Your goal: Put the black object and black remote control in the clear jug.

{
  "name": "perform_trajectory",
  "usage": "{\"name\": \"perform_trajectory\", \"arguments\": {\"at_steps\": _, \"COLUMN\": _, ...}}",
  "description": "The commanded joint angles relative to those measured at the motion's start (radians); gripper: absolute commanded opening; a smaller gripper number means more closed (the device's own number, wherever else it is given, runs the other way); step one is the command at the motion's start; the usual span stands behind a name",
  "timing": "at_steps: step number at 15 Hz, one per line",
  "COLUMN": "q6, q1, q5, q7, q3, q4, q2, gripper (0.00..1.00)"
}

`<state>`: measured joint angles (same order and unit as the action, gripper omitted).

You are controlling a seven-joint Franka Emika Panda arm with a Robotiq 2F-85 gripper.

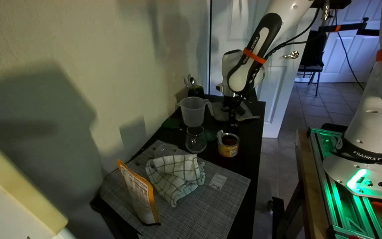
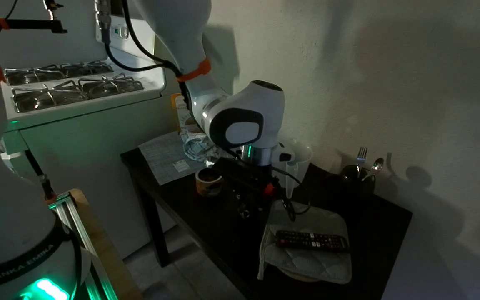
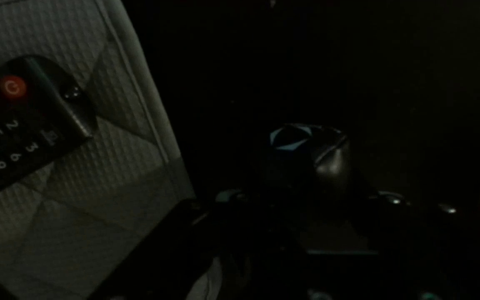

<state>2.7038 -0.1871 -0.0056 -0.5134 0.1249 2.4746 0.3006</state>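
The clear jug point(image 1: 192, 113) stands upright near the wall in an exterior view; it shows partly behind the arm in an exterior view point(image 2: 303, 160). The black remote control point(image 2: 311, 241) lies on a grey quilted pad; its red-button end shows at the left of the wrist view point(image 3: 27, 121). The black object point(image 3: 329, 160), with pale blue angular marks, is between the fingers of my gripper point(image 3: 308, 200) in the wrist view. The gripper points down, low over the table in both exterior views point(image 1: 233, 123) point(image 2: 245, 208). Darkness hides whether the fingers touch the object.
The quilted pad point(image 2: 306, 266) lies beside the gripper. A stemless glass point(image 1: 196, 142) and an opened can point(image 1: 228, 147) stand near the jug. A dark cup with fork and spoon point(image 2: 352, 181) is by the wall. A checked towel point(image 1: 176, 176) and pouch point(image 1: 139, 196) are on the placemat.
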Motion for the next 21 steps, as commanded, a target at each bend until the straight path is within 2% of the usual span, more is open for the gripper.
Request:
{"name": "perform_trajectory", "arguments": {"at_steps": 1, "q6": -0.034, "q1": -0.023, "q5": -0.041, "q7": 0.006, "q3": -0.015, "q4": 0.043, "q2": -0.099, "gripper": 0.26}}
{"name": "perform_trajectory", "arguments": {"at_steps": 2, "q6": 0.02, "q1": -0.029, "q5": -0.045, "q7": -0.013, "q3": -0.013, "q4": 0.098, "q2": -0.186, "gripper": 0.22}}
{"name": "perform_trajectory", "arguments": {"at_steps": 6, "q6": 0.117, "q1": -0.03, "q5": -0.006, "q7": -0.064, "q3": -0.007, "q4": 0.167, "q2": -0.386, "gripper": 0.19}}
{"name": "perform_trajectory", "arguments": {"at_steps": 9, "q6": 0.176, "q1": 0.027, "q5": 0.065, "q7": -0.135, "q3": 0.027, "q4": 0.185, "q2": -0.512, "gripper": 0.19}}
{"name": "perform_trajectory", "arguments": {"at_steps": 10, "q6": 0.192, "q1": 0.037, "q5": 0.136, "q7": -0.198, "q3": 0.022, "q4": 0.159, "q2": -0.522, "gripper": 0.19}}
{"name": "perform_trajectory", "arguments": {"at_steps": 11, "q6": 0.209, "q1": 0.08, "q5": 0.211, "q7": -0.257, "q3": 0.047, "q4": 0.132, "q2": -0.528, "gripper": 0.19}}
{"name": "perform_trajectory", "arguments": {"at_steps": 12, "q6": 0.192, "q1": 0.177, "q5": 0.311, "q7": -0.331, "q3": 0.119, "q4": 0.087, "q2": -0.529, "gripper": 0.19}}
{"name": "perform_trajectory", "arguments": {"at_steps": 14, "q6": 0.15, "q1": 0.324, "q5": 0.467, "q7": -0.46, "q3": 0.232, "q4": 0.008, "q2": -0.535, "gripper": 0.19}}
{"name": "perform_trajectory", "arguments": {"at_steps": 16, "q6": 0.099, "q1": 0.398, "q5": 0.63, "q7": -0.593, "q3": 0.286, "q4": -0.086, "q2": -0.499, "gripper": 0.19}}
{"name": "perform_trajectory", "arguments": {"at_steps": 18, "q6": 0.039, "q1": 0.429, "q5": 0.711, "q7": -0.65, "q3": 0.321, "q4": -0.145, "q2": -0.472, "gripper": 0.19}}
{"name": "perform_trajectory", "arguments": {"at_steps": 21, "q6": -0.015, "q1": 0.423, "q5": 0.75, "q7": -0.668, "q3": 0.342, "q4": -0.193, "q2": -0.436, "gripper": 0.19}}
